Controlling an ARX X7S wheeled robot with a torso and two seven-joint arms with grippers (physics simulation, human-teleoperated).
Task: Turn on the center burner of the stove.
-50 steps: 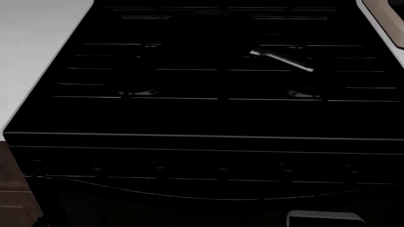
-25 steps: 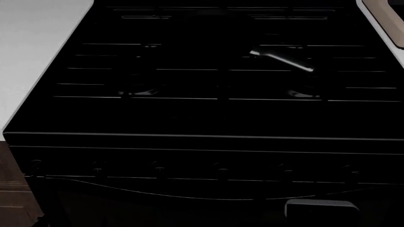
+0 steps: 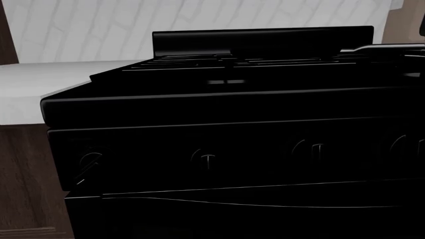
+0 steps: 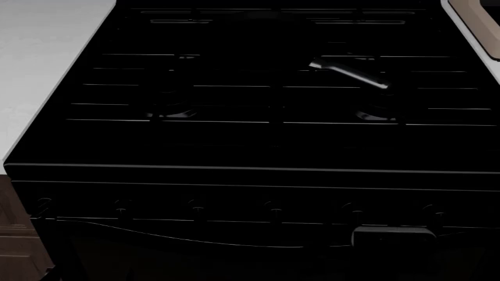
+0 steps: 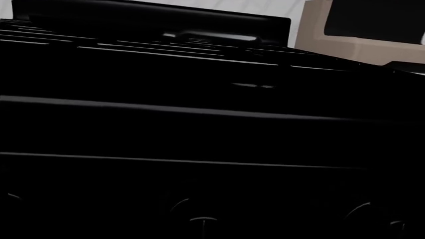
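Observation:
The glossy black stove (image 4: 258, 146) fills the head view, with thin grate bars on top and a front row of six small round knobs (image 4: 272, 208). A dark part of my right arm with a light top edge, taken as my right gripper (image 4: 394, 235), shows just below the knob row, under the fifth knob (image 4: 352, 209). Its jaws do not show. The right wrist view looks up at the stove front (image 5: 199, 129) with knobs close ahead. The left wrist view shows the stove's left front (image 3: 219, 149) and several knobs (image 3: 206, 159). My left gripper is not visible.
A grey pan handle (image 4: 349, 74) lies over the right rear grate. A beige countertop appliance (image 4: 475, 17) stands at the stove's right. A white counter (image 4: 43, 70) lies to its left, above brown cabinet fronts (image 4: 20, 246).
The grey-edged part of my right arm has risen from the bottom edge of the head view to just below the knob row. The stove looks unchanged.

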